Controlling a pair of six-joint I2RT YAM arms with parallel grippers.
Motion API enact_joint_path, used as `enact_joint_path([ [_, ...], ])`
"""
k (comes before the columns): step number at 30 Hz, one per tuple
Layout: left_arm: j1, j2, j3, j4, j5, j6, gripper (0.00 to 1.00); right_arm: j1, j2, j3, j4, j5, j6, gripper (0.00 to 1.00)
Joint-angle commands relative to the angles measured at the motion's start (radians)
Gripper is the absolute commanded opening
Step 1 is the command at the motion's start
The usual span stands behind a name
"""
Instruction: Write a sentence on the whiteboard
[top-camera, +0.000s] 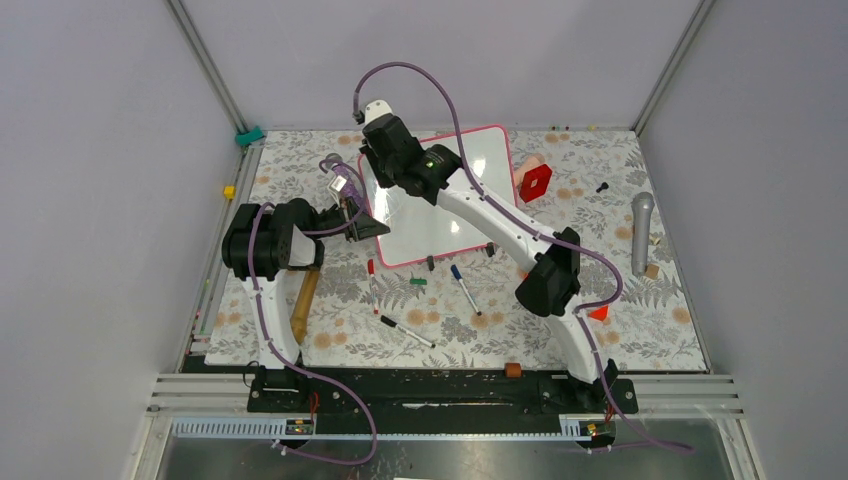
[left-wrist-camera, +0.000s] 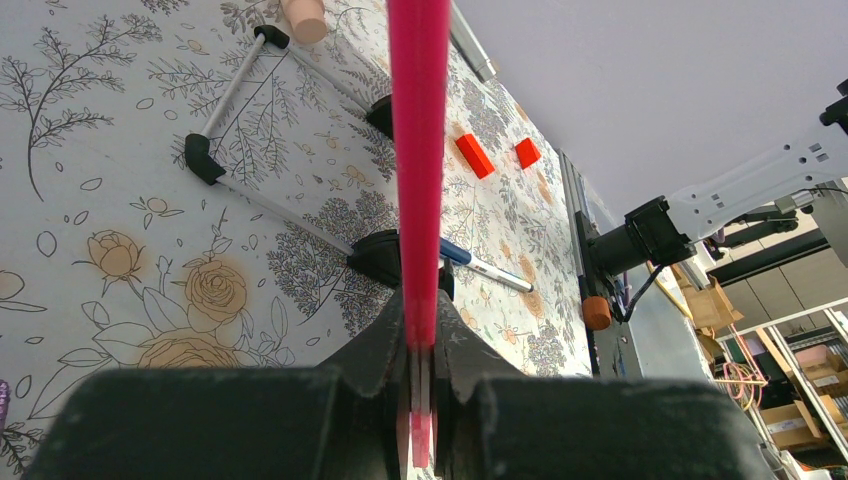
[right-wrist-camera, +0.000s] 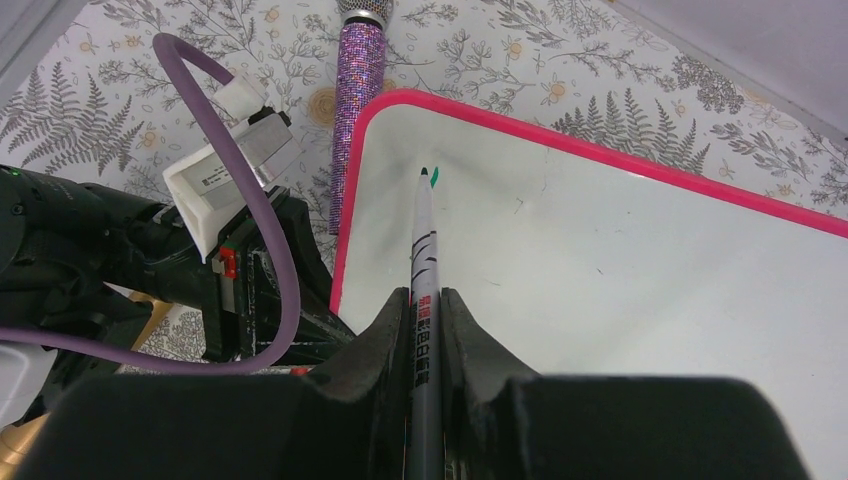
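The whiteboard (top-camera: 455, 215) with its pink frame lies at the back middle of the table. My left gripper (top-camera: 366, 226) is shut on the board's left edge; the left wrist view shows the pink frame (left-wrist-camera: 418, 150) pinched between the jaws of the left gripper (left-wrist-camera: 420, 335). My right gripper (top-camera: 385, 150) is shut on a grey marker (right-wrist-camera: 424, 250), seen in the right wrist view between the jaws of the right gripper (right-wrist-camera: 427, 300). The marker's green tip (right-wrist-camera: 425, 173) is at the whiteboard (right-wrist-camera: 620, 260), near its top-left corner. Only a small green mark (right-wrist-camera: 437, 180) shows there; no written words of the sentence are visible.
A purple glitter microphone (right-wrist-camera: 355, 110) lies just left of the board. A red block (top-camera: 535, 183) and a grey microphone (top-camera: 641, 232) are at the right. A blue marker (top-camera: 465, 290), a black marker (top-camera: 407, 332) and a red marker (top-camera: 372, 285) lie in front of the board. A wooden handle (top-camera: 303, 300) lies beside the left arm.
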Motion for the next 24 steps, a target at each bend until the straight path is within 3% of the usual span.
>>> enact_joint_path([
  [1,-0.021,0.024,0.018,-0.005,0.018,-0.002,0.0,-0.003,0.013,0.056,0.02,0.027,-0.017,0.0],
  [24,-0.021,0.025,0.018,-0.003,0.019,-0.004,0.0,-0.003,0.041,0.051,0.02,0.054,-0.03,0.0],
])
